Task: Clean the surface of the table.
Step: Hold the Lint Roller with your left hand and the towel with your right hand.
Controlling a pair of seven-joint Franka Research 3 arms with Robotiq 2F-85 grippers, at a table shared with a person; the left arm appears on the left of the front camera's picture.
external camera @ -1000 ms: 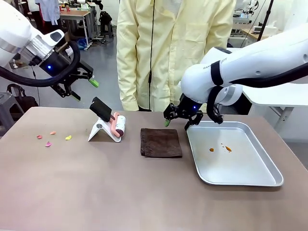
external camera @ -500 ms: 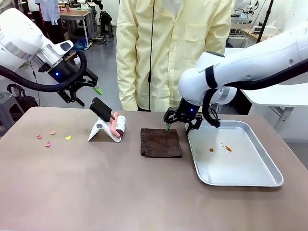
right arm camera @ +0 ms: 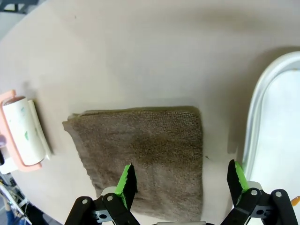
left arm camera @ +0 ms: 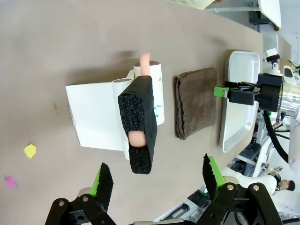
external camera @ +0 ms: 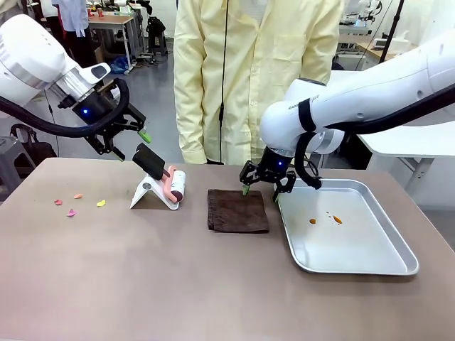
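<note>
The taupe-brown table point(external camera: 142, 270) carries a lint roller point(external camera: 175, 185) with a pink frame and a black foam handle point(left arm camera: 138, 126), resting on a white stand. Right of it lies a folded brown cloth point(external camera: 237, 210). My left gripper point(external camera: 129, 144) hangs open in the air just above and left of the handle, which sits between and ahead of its fingers in the left wrist view point(left arm camera: 157, 178). My right gripper point(external camera: 261, 190) is open low over the cloth's far right edge, the cloth point(right arm camera: 150, 150) lying beneath it.
A silver tray point(external camera: 384, 266) with a few orange crumbs stands at the right, close beside the cloth. Small pink and yellow scraps point(external camera: 71, 206) lie on the table's left part. A person in a pale yellow coat point(external camera: 256, 71) stands at the far edge.
My left gripper has come slightly down toward the roller's handle. My right gripper has sunk slightly over the cloth's far right edge. Both stay open.
</note>
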